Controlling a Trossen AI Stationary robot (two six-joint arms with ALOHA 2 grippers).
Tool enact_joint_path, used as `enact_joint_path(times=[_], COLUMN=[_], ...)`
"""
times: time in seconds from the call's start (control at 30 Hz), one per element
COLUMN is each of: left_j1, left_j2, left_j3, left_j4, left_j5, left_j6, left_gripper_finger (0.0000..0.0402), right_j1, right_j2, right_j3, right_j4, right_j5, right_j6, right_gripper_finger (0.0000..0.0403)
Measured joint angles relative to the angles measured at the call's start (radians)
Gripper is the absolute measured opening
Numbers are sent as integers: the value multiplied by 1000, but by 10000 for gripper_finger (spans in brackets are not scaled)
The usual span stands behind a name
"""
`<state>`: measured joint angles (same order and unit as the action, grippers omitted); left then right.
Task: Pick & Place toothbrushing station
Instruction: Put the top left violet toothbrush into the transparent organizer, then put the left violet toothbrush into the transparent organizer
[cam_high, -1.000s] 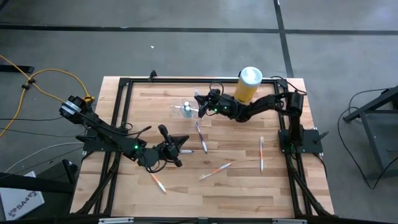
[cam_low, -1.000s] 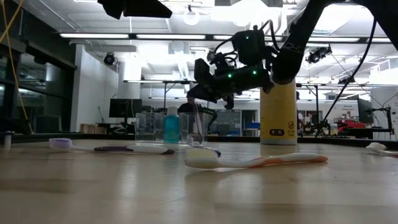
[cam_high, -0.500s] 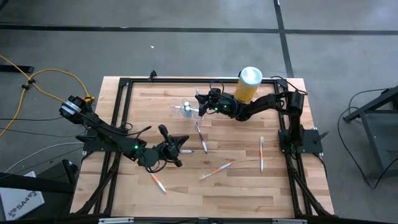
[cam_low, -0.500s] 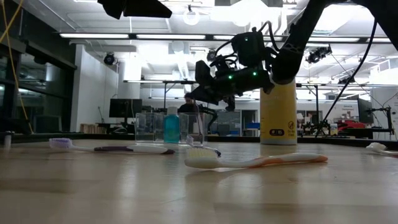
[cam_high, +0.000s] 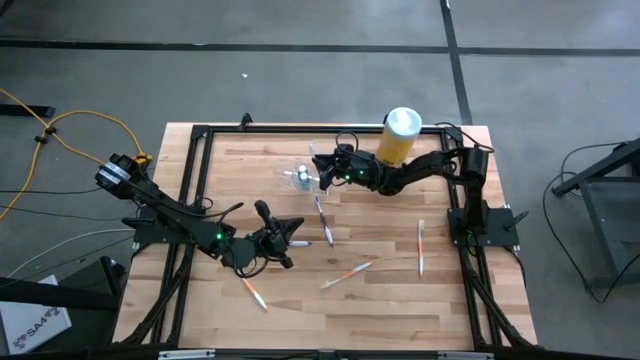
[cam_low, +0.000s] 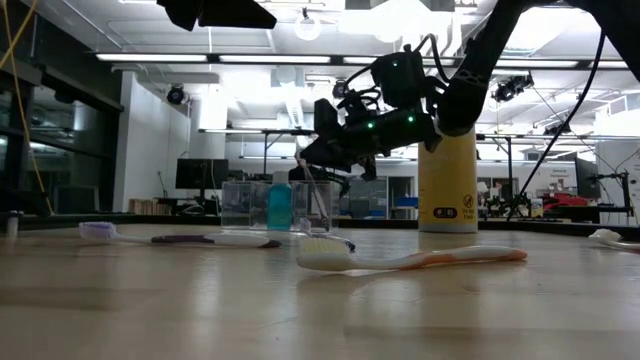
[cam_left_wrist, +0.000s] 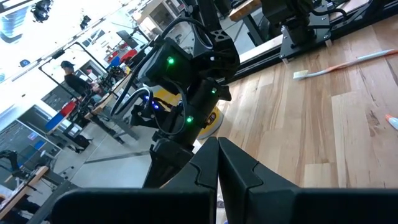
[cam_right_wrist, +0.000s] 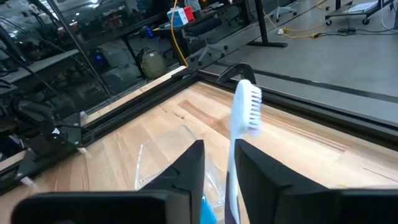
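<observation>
The toothbrushing station, a clear plastic holder with a blue bottle inside, stands on the table's far middle. It also shows in the low view and the right wrist view. My right gripper hovers just right of it, opening around a toothbrush with a white bristle head. My left gripper rests shut and empty at mid table, and in its wrist view its fingers meet. My right gripper is letting go of the toothbrush's handle between its two fingers. The bristle head sticks out ahead of the fingertips, over the holder's side. The brush is lifted clear of the table. Which part of the handle is between the fingers is hidden by them.
A yellow canister with a white lid stands behind my right arm. Loose toothbrushes lie on the wood: a purple one, and orange ones at the middle, right and near left. A black frame borders the table.
My right gripper has started to open around the toothbrush.
</observation>
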<state>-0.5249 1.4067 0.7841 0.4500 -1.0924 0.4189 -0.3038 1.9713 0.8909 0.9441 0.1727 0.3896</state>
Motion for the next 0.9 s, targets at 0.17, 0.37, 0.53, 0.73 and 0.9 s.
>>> enact_joint_path(times=[0.17,0.37,0.53,0.73,0.9], left_j1=[0,0,0,0,0], left_j2=[0,0,0,0,0], left_j3=[0,0,0,0,0], left_j4=[0,0,0,0,0], left_j5=[0,0,-1,-1,-3], left_j6=[0,0,-14,-44,-51], left_gripper_finger=[3,3,3,3,3], right_j1=[-2,-2,-2,5,10], right_j2=[0,-4,-17,-41,-105], right_j3=[0,0,0,0,0], right_j4=[-5,-8,-12,-19,-79], right_j5=[4,0,-59,-106,-127], right_j6=[5,7,11,8,-28], right_gripper_finger=[104,111,110,110,110])
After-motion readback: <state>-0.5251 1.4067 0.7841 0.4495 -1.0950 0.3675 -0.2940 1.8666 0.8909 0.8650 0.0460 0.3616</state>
